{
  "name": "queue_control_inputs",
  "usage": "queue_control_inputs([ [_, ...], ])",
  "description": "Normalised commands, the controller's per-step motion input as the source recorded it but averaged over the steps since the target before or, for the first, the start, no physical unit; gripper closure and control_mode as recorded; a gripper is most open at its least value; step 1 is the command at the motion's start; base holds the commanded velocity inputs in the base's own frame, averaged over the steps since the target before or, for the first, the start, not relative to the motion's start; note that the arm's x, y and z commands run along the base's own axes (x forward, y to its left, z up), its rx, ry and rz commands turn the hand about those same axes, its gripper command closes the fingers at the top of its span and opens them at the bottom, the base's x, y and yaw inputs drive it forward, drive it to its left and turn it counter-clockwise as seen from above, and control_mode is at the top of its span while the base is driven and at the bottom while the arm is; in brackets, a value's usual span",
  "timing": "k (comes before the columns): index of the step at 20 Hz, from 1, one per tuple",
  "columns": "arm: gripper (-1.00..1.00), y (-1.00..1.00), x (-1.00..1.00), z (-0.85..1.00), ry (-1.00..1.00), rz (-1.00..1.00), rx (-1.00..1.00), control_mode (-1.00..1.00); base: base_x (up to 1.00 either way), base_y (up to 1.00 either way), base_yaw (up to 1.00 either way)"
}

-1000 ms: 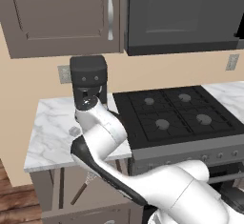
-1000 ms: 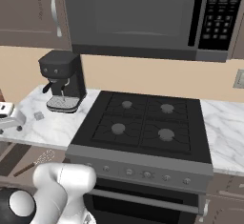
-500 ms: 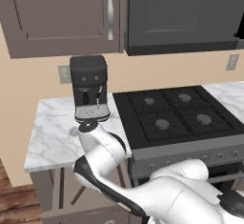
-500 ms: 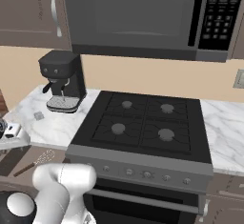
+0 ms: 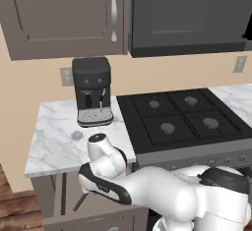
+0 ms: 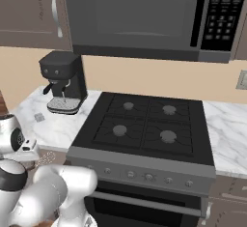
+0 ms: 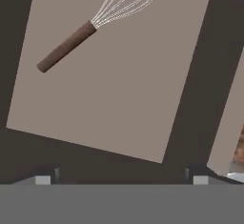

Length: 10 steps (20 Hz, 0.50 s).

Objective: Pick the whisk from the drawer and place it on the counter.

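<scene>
Gripper (image 7: 121, 179) is wide open and holds nothing; its two finger tips (image 7: 42, 180) sit far apart at the bottom of the hand view, looking straight down into the open drawer (image 7: 109, 99). Whisk (image 7: 95, 25) lies flat on the drawer floor, alone, toward the top left of the hand view, clear of the finger tips: dark-brown handle pointing lower left, wire head running off the top edge. In the left base view the arm reaches down in front of the counter (image 5: 54, 136), with the whisk handle (image 5: 80, 203) poking out below the elbow inside the drawer under the counter. On the counter: black coffee machine (image 5: 92, 90) at the back beside the stovetop (image 5: 182, 119), and a small grey lump (image 5: 76, 135) in front of it.
</scene>
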Motion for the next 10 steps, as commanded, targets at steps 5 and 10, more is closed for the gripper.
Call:
queue_control_inputs([
  [5,-1.00,0.35,0.05,-0.67,0.26,0.00,0.00,-1.00,0.00,0.00,0.00],
  [10,-1.00,0.10,-0.22,-0.65,0.20,0.00,0.00,-1.00,0.00,0.00,0.00],
])
